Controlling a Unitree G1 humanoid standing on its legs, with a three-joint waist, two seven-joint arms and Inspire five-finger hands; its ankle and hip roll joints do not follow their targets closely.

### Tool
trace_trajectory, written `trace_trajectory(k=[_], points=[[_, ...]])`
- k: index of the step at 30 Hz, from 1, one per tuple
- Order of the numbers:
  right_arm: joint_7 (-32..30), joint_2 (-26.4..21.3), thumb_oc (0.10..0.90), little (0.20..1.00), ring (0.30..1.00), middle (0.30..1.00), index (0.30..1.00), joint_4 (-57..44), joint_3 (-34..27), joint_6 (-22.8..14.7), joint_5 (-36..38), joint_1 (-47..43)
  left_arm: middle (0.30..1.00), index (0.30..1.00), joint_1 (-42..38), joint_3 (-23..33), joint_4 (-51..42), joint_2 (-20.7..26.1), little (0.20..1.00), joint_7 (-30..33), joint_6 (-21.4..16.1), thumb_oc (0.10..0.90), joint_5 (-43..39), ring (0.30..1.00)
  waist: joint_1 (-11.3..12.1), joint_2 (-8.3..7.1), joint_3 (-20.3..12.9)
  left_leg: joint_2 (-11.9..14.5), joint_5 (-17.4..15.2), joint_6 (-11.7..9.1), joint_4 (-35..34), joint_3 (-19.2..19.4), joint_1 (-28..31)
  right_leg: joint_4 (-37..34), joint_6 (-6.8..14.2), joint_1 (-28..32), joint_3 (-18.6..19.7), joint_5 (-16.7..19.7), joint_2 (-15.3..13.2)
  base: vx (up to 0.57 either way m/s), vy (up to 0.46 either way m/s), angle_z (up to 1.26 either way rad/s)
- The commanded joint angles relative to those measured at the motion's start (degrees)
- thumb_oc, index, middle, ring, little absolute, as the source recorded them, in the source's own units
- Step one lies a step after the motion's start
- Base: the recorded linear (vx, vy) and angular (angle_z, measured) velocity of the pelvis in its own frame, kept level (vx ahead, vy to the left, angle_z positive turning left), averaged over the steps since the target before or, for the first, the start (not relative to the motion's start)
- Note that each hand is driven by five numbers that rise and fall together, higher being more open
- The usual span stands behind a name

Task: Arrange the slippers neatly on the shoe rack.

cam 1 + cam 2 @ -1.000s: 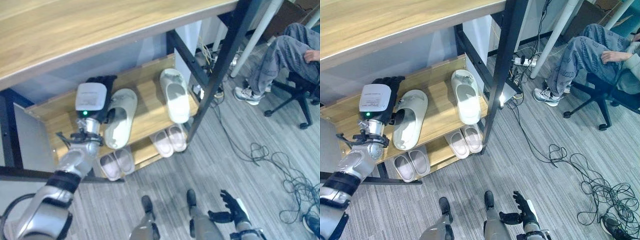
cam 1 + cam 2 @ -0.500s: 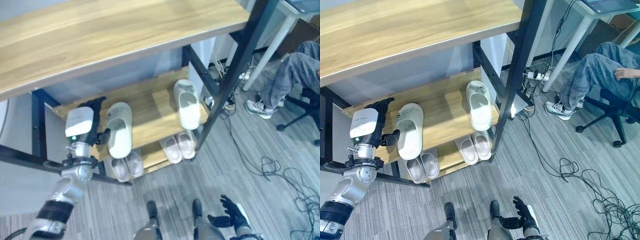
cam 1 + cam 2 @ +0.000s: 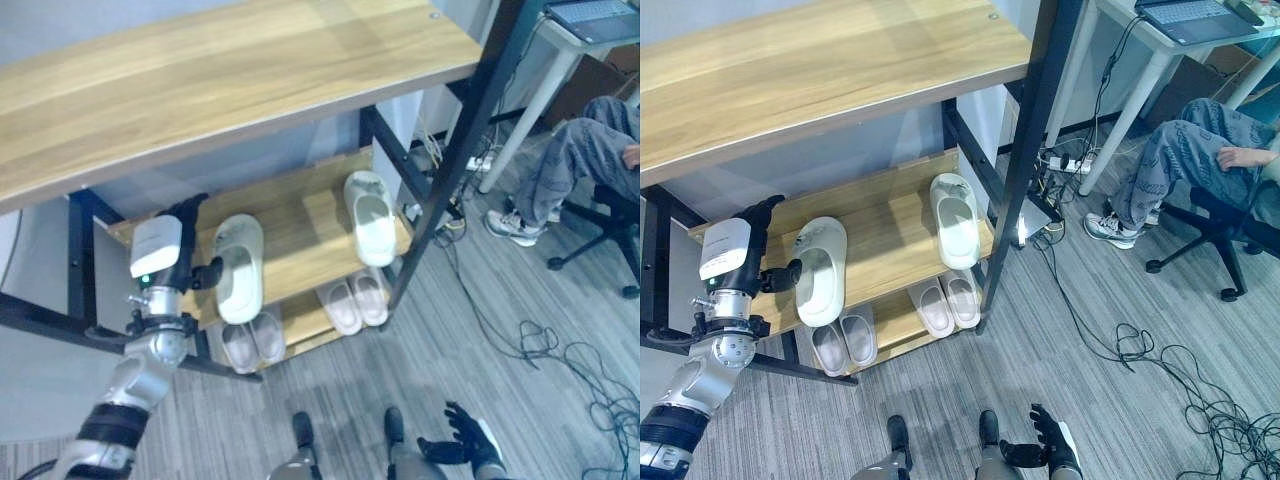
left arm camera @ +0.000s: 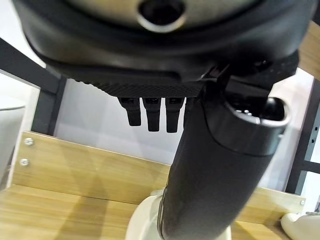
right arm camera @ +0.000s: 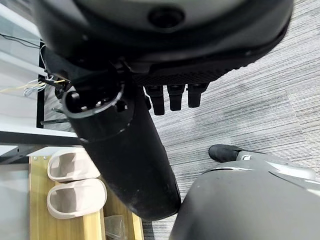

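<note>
The left hand (image 3: 752, 243) is reaching onto the middle shelf (image 3: 890, 215) with fingers straight and relaxed, gripping nothing, its thumb lying just beside the near white slipper (image 3: 821, 270), perhaps touching its edge; the angle is poor. That slipper's mate (image 3: 955, 220) is lying well apart along the same shelf, so the pair is looking unfinished. A sideways nudge is risking skewing the near slipper or sliding it off the shelf's front edge. The right hand (image 3: 1048, 445) is hanging low, fingers spread.

bare shelf (image 3: 890, 225) between the two slippers; black post (image 3: 1025, 150) rightward.
</note>
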Motion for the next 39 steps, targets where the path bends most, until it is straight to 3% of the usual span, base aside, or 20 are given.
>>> trace_trajectory(k=[1, 10, 12, 19, 24, 31, 39], points=[[-0.1, -0.3, 0.8, 0.9, 0.9, 0.9, 0.9, -1.6, -1.6, -2.4, 1.7, 1.9, 0.9, 0.9, -6.1, 6.5, 2.4, 1.9, 0.9, 4.4, 1.0, 0.8, 2.8, 0.9, 0.9, 0.06, -2.8, -0.3, -6.2, -1.9, -0.1, -2.3, 2.3, 1.6, 3.5, 0.7, -2.0, -7.6, -0.6, 0.0, 0.0, 0.0], [0.6, -0.5, 0.8, 0.9, 0.9, 0.9, 0.9, -1.5, -1.6, -2.0, 2.1, 1.5, 0.9, 0.9, -4.3, 6.3, 2.7, 1.0, 0.9, 2.0, 1.4, 0.8, 3.6, 0.9, 1.1, -0.11, -3.0, -0.2, -6.3, -1.9, -0.1, -2.5, 2.7, 1.6, 3.3, 1.2, -2.0, -7.8, -0.5, 0.0, 0.002, 0.01], [0.9, -0.3, 0.8, 0.9, 0.9, 0.9, 0.9, -1.4, -2.0, -1.3, 2.3, 1.4, 0.9, 0.9, -2.4, 5.3, 1.5, -1.5, 0.9, -1.8, -0.2, 0.8, 1.1, 0.9, 1.2, -0.16, -3.1, -0.3, -6.2, -1.8, -0.1, -2.4, 2.7, 1.5, 3.3, 1.3, -2.0, -7.8, -0.4, 0.0, 0.0, 0.0], [1.2, -0.6, 0.8, 0.9, 0.9, 0.9, 0.9, -1.6, -1.7, -0.7, 2.2, 0.7, 0.9, 0.9, -3.4, 0.8, 2.7, -6.8, 0.9, -4.9, -1.8, 0.8, -2.3, 0.9, 0.8, 0.0, -2.9, -0.3, -6.0, -1.6, -0.1, -2.5, 2.6, 1.5, 3.2, 1.1, -1.8, -7.6, -0.4, 0.0, 0.001, 0.0], [1.2, -1.2, 0.8, 0.9, 0.9, 0.9, 0.9, -2.3, -1.6, -0.5, 2.2, 0.3, 0.9, 0.9, -6.6, -3.6, 9.2, -9.8, 0.9, -6.4, -0.7, 0.8, -3.0, 0.9, 0.1, 0.28, -2.7, -0.4, -6.0, -1.5, -0.1, -2.4, 2.3, 1.5, 3.2, 0.6, -1.5, -7.4, -0.4, 0.0, 0.0, 0.0], [1.2, -1.8, 0.8, 0.9, 0.9, 0.9, 0.9, -2.3, -1.1, -0.5, 2.4, 0.7, 0.9, 0.9, -10.7, -7.2, 11.8, -12.8, 0.9, -6.3, -2.4, 0.8, -7.2, 0.9, -0.7, 0.34, -2.6, -0.3, -5.9, -1.5, -0.1, -2.2, 2.3, 1.8, 3.2, 0.4, -1.1, -7.4, -0.3, 0.0, 0.0, 0.0], [1.1, -3.1, 0.8, 0.9, 0.9, 0.9, 0.9, -2.2, 0.3, -1.0, 2.7, 0.9, 0.9, 0.9, -21.7, -13.7, 20.7, -15.0, 0.9, -5.0, -2.9, 0.8, -11.8, 0.9, -2.3, 0.58, -2.2, 0.0, -5.6, -1.6, -0.1, -1.6, 2.0, 1.9, 3.5, -0.8, -0.1, -7.0, -0.2, 0.0, 0.0, 0.0]])
